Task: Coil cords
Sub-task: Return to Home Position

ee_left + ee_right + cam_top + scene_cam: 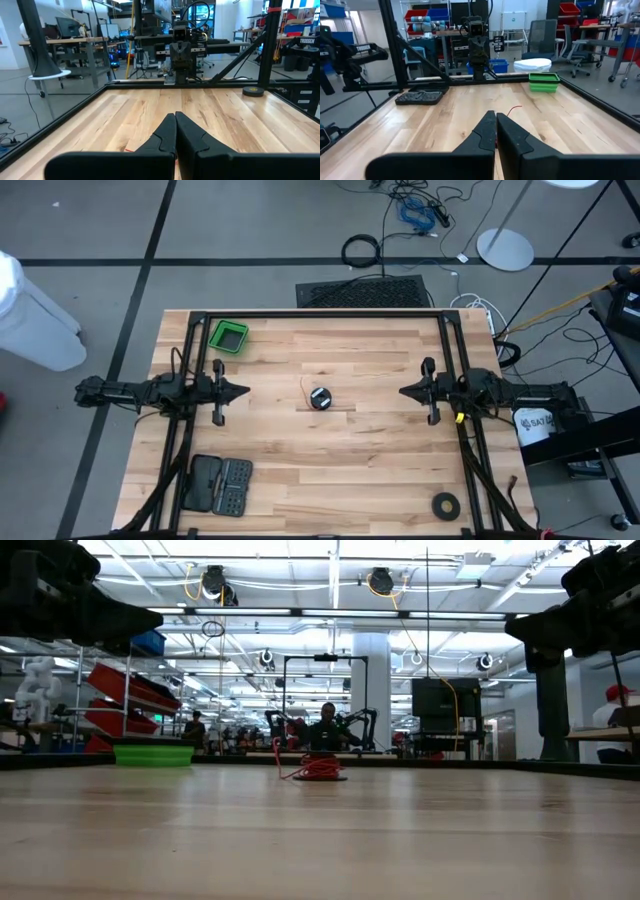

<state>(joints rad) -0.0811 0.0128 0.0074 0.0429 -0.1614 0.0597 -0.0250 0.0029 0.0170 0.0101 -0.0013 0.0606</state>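
Observation:
The cord (320,398) lies wound into a small dark round bundle at the middle of the wooden table, with a thin red tail running toward the far edge; in the low view the cord (318,768) shows as a low red-and-black coil. My left gripper (245,391) hangs shut above the table's left side, pointing level at the cord. My right gripper (402,391) hangs shut above the right side, facing it. Both are well apart from the cord. Their shut fingers show in the left wrist view (175,131) and the right wrist view (496,131).
A green bin (228,337) stands at the far left of the table. A dark tool case (218,483) lies at the near left, and a flat black tape ring (446,504) at the near right. A black frame (320,314) runs around the table.

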